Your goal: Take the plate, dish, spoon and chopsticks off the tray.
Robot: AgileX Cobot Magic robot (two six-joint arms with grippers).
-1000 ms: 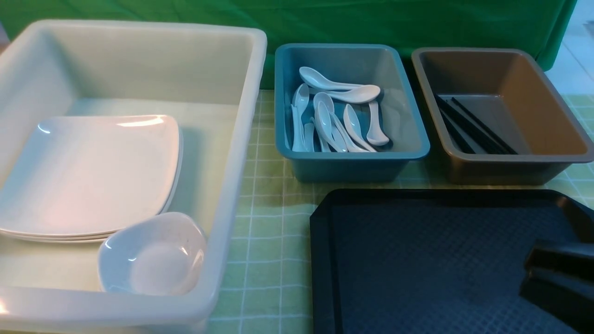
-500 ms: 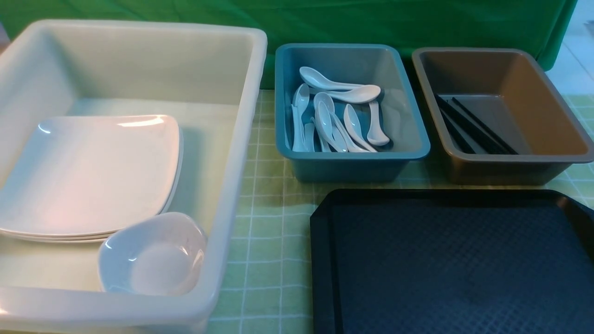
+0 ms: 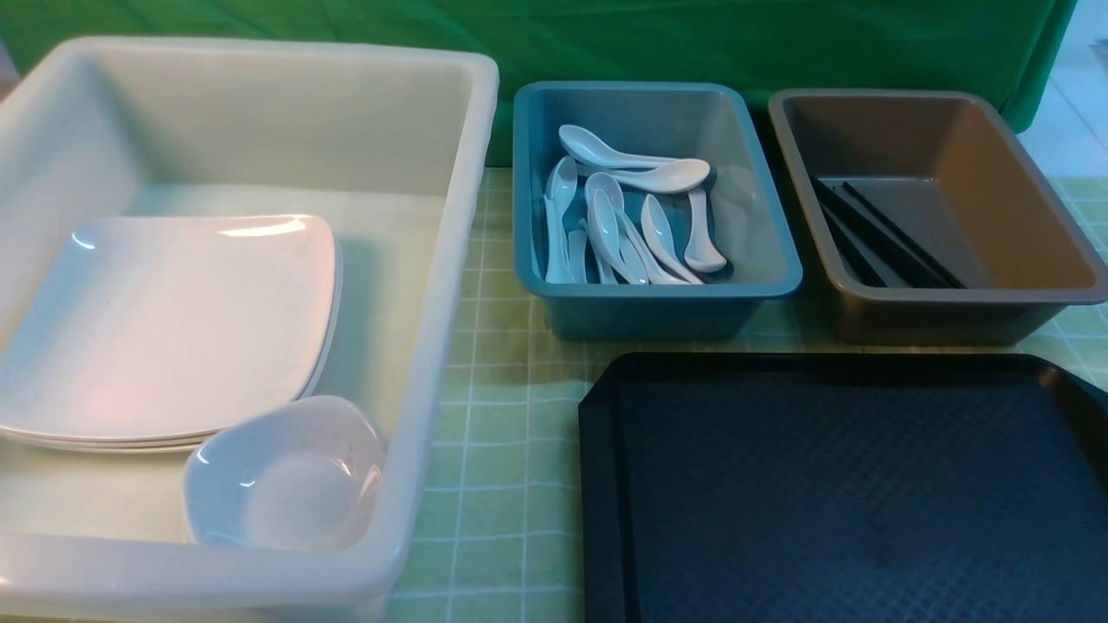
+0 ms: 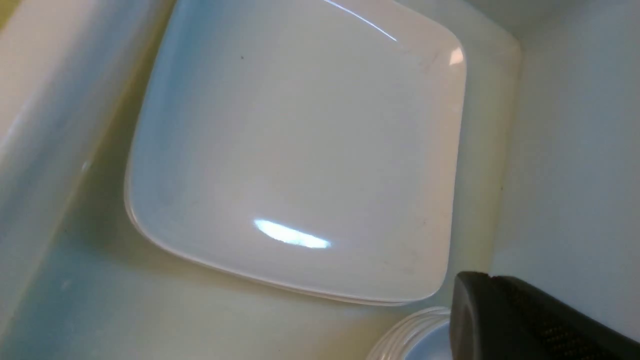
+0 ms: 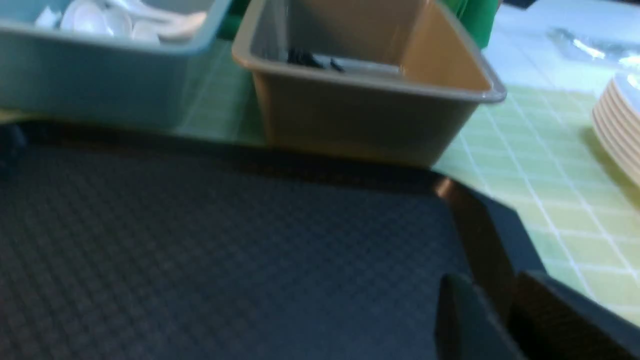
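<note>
The black tray [image 3: 831, 502] lies at the front right with nothing on it. The plate [image 3: 164, 320] tops a stack in the big white bin [image 3: 450, 260], with the dish [image 3: 286, 476] in front of it. White spoons [image 3: 632, 216] lie in the blue bin [image 3: 658, 316]. Black chopsticks [image 3: 883, 238] lie in the brown bin [image 3: 935, 316]. My left gripper [image 4: 465, 297] hangs shut and empty above the white bin. My right gripper [image 5: 490, 287] stands open with nothing in it over the tray's [image 5: 200, 240] right corner. Neither gripper shows in the front view.
A green checked cloth [image 3: 502, 450] covers the table, with a green backdrop behind the bins. A stack of pale plates [image 5: 617, 130] sits on the cloth beyond the tray's right side. The blue and brown bins stand close behind the tray's far edge.
The right gripper, seen a second ago at the tray's front right corner in the front view, has drawn back out of that view. Nothing else has moved.
</note>
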